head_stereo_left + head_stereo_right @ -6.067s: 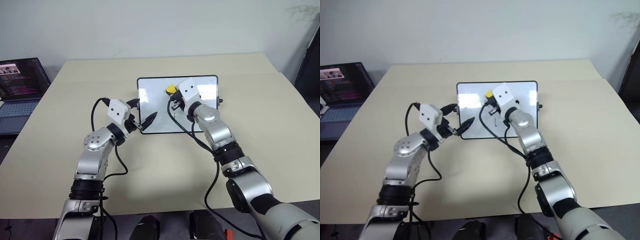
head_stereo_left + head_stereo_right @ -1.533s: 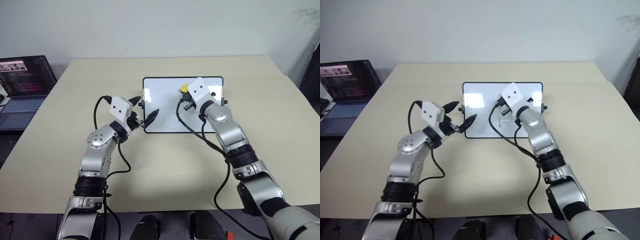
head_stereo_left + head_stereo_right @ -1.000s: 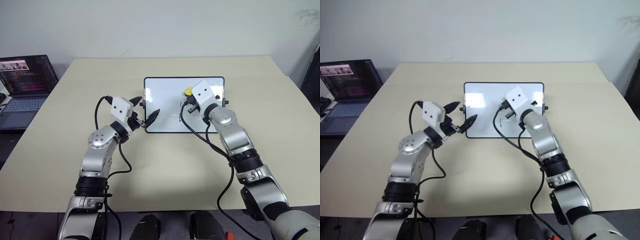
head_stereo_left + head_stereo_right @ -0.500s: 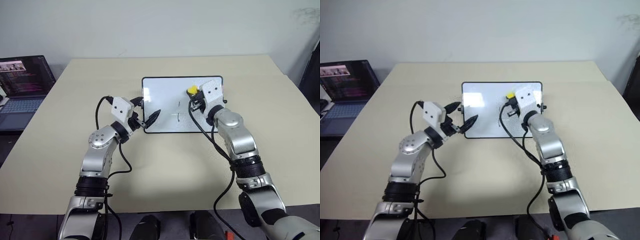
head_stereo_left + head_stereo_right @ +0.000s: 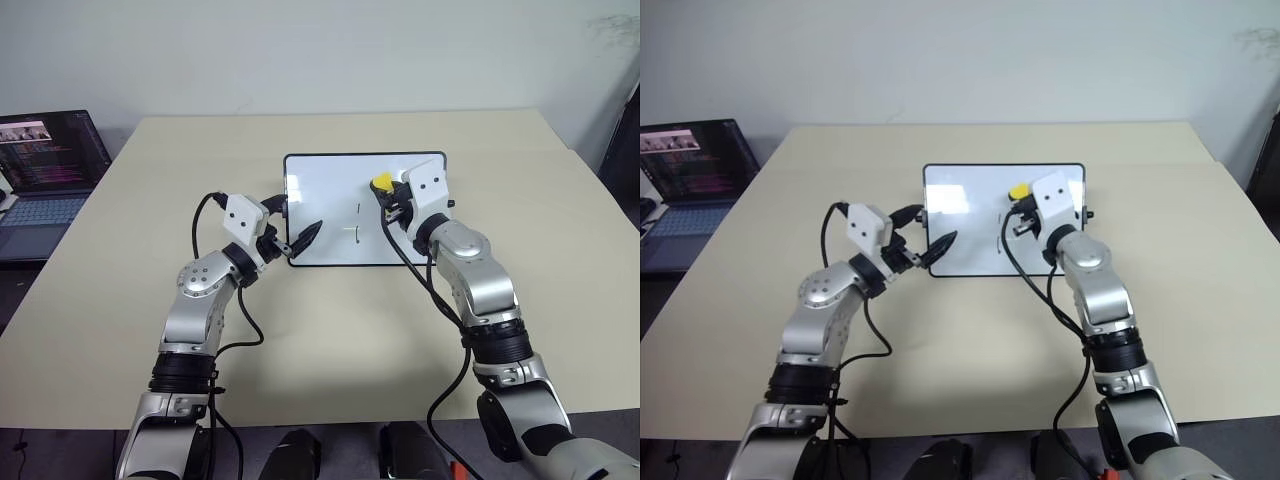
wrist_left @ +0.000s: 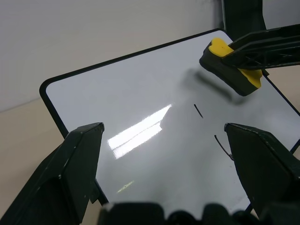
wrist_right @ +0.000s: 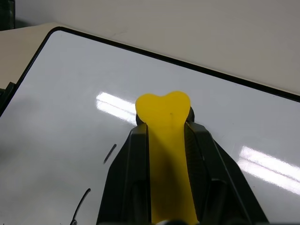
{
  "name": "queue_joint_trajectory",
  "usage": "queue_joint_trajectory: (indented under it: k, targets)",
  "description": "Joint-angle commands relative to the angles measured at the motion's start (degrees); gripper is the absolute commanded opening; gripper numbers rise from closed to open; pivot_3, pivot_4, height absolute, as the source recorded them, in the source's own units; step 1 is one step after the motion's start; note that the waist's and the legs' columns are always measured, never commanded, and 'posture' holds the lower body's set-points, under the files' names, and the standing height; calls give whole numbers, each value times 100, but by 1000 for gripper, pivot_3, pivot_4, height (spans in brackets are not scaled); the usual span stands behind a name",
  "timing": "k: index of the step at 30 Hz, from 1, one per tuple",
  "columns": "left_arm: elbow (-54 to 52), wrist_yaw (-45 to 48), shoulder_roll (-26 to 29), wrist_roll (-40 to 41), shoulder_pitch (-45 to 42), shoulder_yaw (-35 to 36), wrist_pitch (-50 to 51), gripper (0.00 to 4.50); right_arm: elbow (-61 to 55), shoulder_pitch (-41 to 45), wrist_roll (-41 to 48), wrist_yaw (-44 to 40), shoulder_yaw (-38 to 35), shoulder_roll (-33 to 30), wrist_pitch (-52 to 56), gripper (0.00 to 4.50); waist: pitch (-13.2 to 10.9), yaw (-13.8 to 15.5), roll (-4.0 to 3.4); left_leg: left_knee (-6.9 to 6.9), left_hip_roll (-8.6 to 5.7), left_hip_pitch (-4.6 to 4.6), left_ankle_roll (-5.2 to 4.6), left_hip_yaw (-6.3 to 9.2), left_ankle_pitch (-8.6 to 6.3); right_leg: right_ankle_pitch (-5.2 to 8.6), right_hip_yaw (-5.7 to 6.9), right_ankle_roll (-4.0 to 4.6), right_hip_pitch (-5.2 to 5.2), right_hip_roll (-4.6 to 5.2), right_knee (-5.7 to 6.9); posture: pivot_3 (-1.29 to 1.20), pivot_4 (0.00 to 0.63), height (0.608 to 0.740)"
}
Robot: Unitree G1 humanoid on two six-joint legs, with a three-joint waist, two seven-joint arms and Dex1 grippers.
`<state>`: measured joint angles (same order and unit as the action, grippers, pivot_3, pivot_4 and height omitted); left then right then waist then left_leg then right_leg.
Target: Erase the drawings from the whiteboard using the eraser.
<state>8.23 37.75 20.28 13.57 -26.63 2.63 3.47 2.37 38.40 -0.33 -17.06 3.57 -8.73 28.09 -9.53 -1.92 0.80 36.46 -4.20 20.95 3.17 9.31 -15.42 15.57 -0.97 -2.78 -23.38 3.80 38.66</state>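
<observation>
The whiteboard point(image 5: 320, 185) lies flat in the middle of the beige table. Two thin dark strokes of the drawings point(image 5: 357, 209) show one below the other near its centre, also in the left wrist view point(image 6: 198, 110). My right gripper point(image 5: 388, 196) is shut on the yellow eraser point(image 5: 381, 183) with its dark underside point(image 6: 225, 75). It hovers just right of and beyond the upper stroke. In the right wrist view the eraser point(image 7: 164, 117) sticks out between the fingers over the board. My left gripper point(image 5: 296, 217) stands open across the board's left edge.
An open laptop point(image 5: 45, 160) with a lit dark screen sits off the table's far left. The beige table point(image 5: 330, 330) spreads wide around the board. A dark object point(image 5: 625, 130) stands at the right edge of the view.
My right gripper has shifted a little to the right over the board with the eraser and rolled at the wrist, uncovering the two strokes. The left arm has stayed put.
</observation>
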Motion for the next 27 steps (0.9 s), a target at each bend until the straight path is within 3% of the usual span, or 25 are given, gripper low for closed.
queue_joint_trajectory:
  k: [1,7,27]
  targets:
    - [-278,3,37,52,-31,12,1,4500,-452,-56,119,-10,-162,-136,90,830,0,4,0,0,0,0,0,0,0,0,0,0,0,0,-1,0,150,740]
    - [-383,1,66,60,58,33,49,4500,-1130,-479,299,26,-448,-427,543,830,0,12,0,-3,-1,5,0,1,0,1,1,-1,0,3,-9,0,150,740]
    - [-335,80,38,45,-10,-22,96,4500,-2106,-1037,468,528,-603,-403,1094,830,-1,8,1,-9,2,3,0,-2,0,1,1,-2,0,3,-10,0,150,740]
